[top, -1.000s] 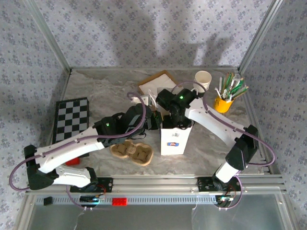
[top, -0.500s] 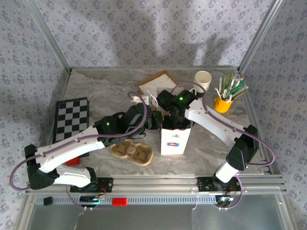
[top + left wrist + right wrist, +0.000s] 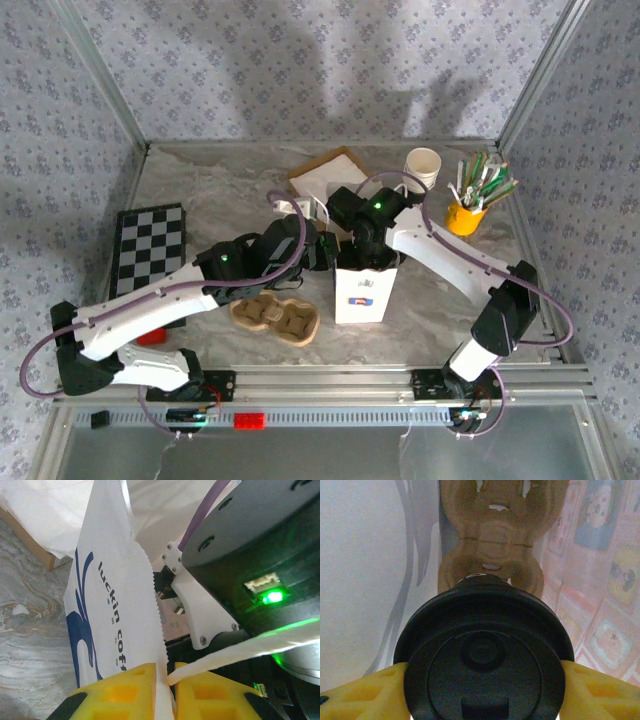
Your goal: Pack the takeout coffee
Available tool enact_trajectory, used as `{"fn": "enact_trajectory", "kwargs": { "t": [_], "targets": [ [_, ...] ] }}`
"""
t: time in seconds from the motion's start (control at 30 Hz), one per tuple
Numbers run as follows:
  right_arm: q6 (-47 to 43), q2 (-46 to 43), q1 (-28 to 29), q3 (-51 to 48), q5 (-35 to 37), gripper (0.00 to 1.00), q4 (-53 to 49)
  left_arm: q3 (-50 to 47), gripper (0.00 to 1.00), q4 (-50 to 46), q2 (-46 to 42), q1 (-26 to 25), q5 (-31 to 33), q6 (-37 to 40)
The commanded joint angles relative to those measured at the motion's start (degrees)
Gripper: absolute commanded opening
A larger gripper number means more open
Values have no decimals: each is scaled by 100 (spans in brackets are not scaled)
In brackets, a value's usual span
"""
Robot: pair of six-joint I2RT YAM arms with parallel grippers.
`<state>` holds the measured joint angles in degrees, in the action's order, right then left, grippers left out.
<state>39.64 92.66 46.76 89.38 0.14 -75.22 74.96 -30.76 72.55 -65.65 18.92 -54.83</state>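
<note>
The takeout coffee point(image 3: 485, 665) shows its round black lid from above, gripped at both sides by the yellow fingers point(image 3: 360, 692) of my right gripper point(image 3: 485, 680). It hangs inside the white paper bag point(image 3: 365, 290), whose translucent walls surround it. In the top view my right gripper point(image 3: 362, 248) reaches down into the bag's mouth. My left gripper point(image 3: 166, 690) is shut on the bag's serrated rim point(image 3: 150, 605), with a white paper handle strip point(image 3: 235, 652) lying across its right finger. Seen from above, my left gripper point(image 3: 326, 250) is at the bag's left top edge.
A brown pulp cup carrier point(image 3: 275, 317) lies left of the bag. A like brown shape point(image 3: 490, 540) shows beyond the lid. A checkerboard point(image 3: 150, 245), a cardboard tray point(image 3: 325, 172), a lidless cup stack point(image 3: 423, 165) and a yellow pen cup point(image 3: 465, 215) ring the table.
</note>
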Motion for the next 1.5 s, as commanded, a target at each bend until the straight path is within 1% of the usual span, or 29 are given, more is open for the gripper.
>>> {"fn": "enact_trajectory", "kwargs": {
  "t": [0.0,0.2,0.3,0.4,0.57,0.63,0.73,0.9,1.47],
  "targets": [
    [10,-136,43,-3,-105,53,48,108,15,-115,50,-18,97,121],
    [27,-202,40,-231,-191,53,261,89,14,-94,26,-15,64,139],
    [26,-165,53,-275,14,53,358,72,13,-132,7,-18,95,104],
    [9,-82,67,-306,3,53,343,79,13,-109,-4,-18,43,95],
    [11,-97,78,-436,100,53,370,89,15,-97,-35,-18,44,104],
    [16,-93,76,-496,59,53,394,114,20,-86,-40,-18,26,126],
    [17,-51,77,-501,91,53,379,153,22,-118,-53,-18,37,150],
    [26,-73,79,-566,150,53,376,210,22,-105,-18,-17,-78,163],
    [17,-218,60,-583,320,53,335,251,24,-235,46,-9,-73,201]
  ]
}}
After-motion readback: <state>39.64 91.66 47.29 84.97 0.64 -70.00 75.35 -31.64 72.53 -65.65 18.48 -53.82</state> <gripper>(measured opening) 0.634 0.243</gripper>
